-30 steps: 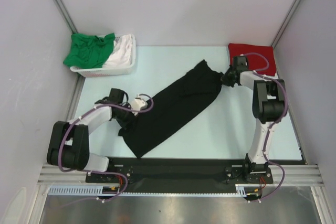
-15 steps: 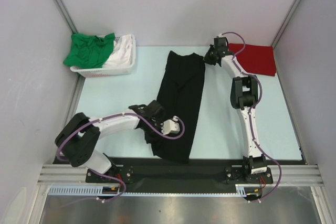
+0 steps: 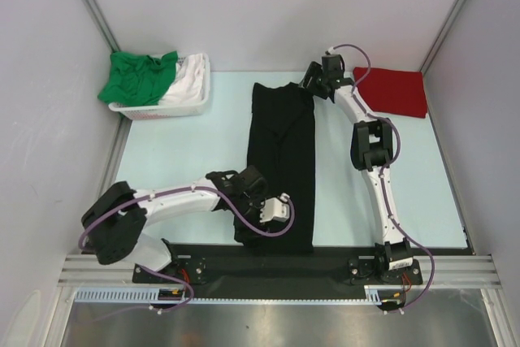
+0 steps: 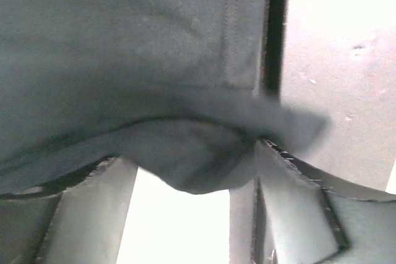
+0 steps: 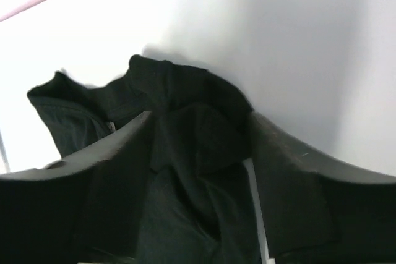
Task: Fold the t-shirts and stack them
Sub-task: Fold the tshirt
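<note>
The black t-shirt [image 3: 282, 160] lies as a long narrow strip running from the back of the table to its front edge. My left gripper [image 3: 275, 214] sits at the shirt's near end. In the left wrist view it [image 4: 185, 174] is open, and a fold of black cloth [image 4: 154, 60] sags across its fingertips. My right gripper [image 3: 314, 84] is at the shirt's far right corner. It [image 5: 201, 129] is open too, with bunched black cloth [image 5: 185, 122] lying loose between the fingers. A folded red t-shirt [image 3: 396, 92] lies at the back right. The green t-shirt [image 3: 136, 76] and the white t-shirt [image 3: 188, 79] sit in the basket.
The white plastic basket [image 3: 161, 109] stands in the back left corner against the wall. Grey walls close in the table on the left, back and right. A black strip [image 3: 244, 259] runs along the near edge by the arm bases.
The black t-shirt swung from a diagonal to a straight front-to-back strip. The left gripper moved right and nearer, the right gripper moved left off the red t-shirt. Both grippers opened.
</note>
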Tool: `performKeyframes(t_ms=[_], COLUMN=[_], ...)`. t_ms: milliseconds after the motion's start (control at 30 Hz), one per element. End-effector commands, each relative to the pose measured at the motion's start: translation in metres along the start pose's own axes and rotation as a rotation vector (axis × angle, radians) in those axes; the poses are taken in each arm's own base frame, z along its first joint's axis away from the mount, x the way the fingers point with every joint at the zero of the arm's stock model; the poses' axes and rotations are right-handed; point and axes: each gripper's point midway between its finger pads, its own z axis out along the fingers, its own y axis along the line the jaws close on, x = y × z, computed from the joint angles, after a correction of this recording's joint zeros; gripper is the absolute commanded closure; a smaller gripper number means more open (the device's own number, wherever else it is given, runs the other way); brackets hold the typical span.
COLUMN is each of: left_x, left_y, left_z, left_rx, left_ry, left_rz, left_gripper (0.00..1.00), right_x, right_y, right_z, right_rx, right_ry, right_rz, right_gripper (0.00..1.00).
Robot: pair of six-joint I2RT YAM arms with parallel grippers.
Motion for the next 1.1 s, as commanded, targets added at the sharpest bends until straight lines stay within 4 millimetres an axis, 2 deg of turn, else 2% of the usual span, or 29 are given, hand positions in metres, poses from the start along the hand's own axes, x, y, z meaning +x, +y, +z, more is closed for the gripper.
performKeyframes(t_ms=[0,33,67,133,200,300,333,433,500,600,733,800,833,900,967,1067], left_x=[-0.001,0.005,0.01,0.023,0.033,0.044,0.047,0.06,0.065,0.069,0.069,0.07,0.07,0.07,0.071,0.07], left_y=[-0.001,0.003,0.009,0.011,0.011,0.016,0.02,0.044,0.059,0.073,0.078,0.078,0.078,0.079,0.081,0.084], left_z=[-0.023,-0.027,-0.035,-0.043,-0.056,-0.069,-0.071,-0.083,-0.089,-0.099,-0.105,-0.104,-0.101,-0.1,-0.099,-0.097], left_rx=[-0.026,-0.045,-0.073,-0.094,-0.11,-0.162,-0.181,-0.295,-0.373,-0.436,-0.456,-0.454,-0.443,-0.439,-0.438,-0.425], left_ry=[-0.041,-0.029,-0.034,-0.007,-0.003,-0.003,-0.005,-0.015,-0.014,-0.032,-0.051,-0.053,-0.049,-0.046,-0.039,-0.035], left_rz=[0.008,-0.001,-0.022,-0.045,-0.073,-0.106,-0.124,-0.207,-0.24,-0.294,-0.313,-0.318,-0.321,-0.323,-0.328,-0.332], left_gripper=[0.16,0.12,0.01,0.0,0.0,0.0,0.0,0.0,0.0,0.0,0.0,0.0,0.0,0.0,0.0,0.0], right_x=[-0.063,-0.072,-0.079,-0.091,-0.085,-0.067,-0.051,-0.027,-0.015,0.001,0.007,0.006,0.001,-0.004,-0.017,-0.031], right_y=[0.016,0.016,0.017,0.02,0.018,0.009,-0.001,-0.009,-0.008,-0.003,-0.007,-0.009,-0.012,-0.016,-0.021,-0.024], right_z=[-0.042,-0.049,-0.056,-0.074,-0.087,-0.091,-0.089,-0.076,-0.065,-0.045,-0.028,-0.023,-0.02,-0.016,-0.012,-0.003], right_rx=[0.03,0.036,0.042,0.057,0.072,0.086,0.096,0.074,0.035,-0.026,-0.018,-0.021,-0.021,-0.011,-0.011,-0.034], right_ry=[-0.14,-0.157,-0.171,-0.184,-0.159,-0.111,-0.067,-0.012,0.029,0.077,0.084,0.065,0.041,0.013,-0.036,-0.086], right_rz=[-0.073,-0.093,-0.101,-0.12,-0.131,-0.145,-0.141,-0.107,-0.063,-0.004,0.037,0.054,0.073,0.099,0.169,0.262], right_gripper=[0.3,0.29,0.28,0.27,0.27,0.3,0.31,0.39,0.45,0.48,0.47,0.56,0.7,0.83,0.94,1.0])
